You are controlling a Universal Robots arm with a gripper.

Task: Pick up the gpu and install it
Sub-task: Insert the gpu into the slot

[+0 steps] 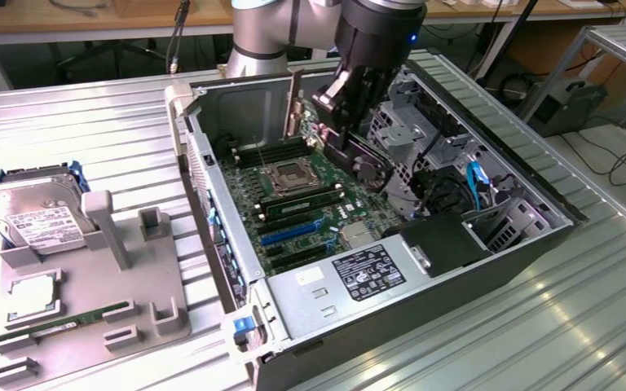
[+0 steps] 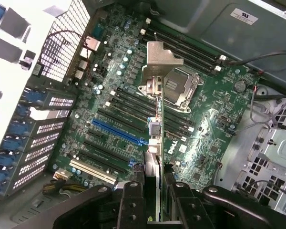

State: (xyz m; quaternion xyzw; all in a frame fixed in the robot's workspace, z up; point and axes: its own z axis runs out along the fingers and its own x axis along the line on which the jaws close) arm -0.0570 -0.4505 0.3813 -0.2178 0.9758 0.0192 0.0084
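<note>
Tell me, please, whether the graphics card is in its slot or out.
Out. The gripper holds the graphics card edge-on above the motherboard, near the processor socket; the blue slot lies empty.

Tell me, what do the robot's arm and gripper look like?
The arm is a thick, silvery grey tube with rounded joints. Its wrist section is glossy black and carries a small blue light. The gripper is black too, with two flat, blocky fingers dotted with round screw holes and mounted on chunky black links.
</note>
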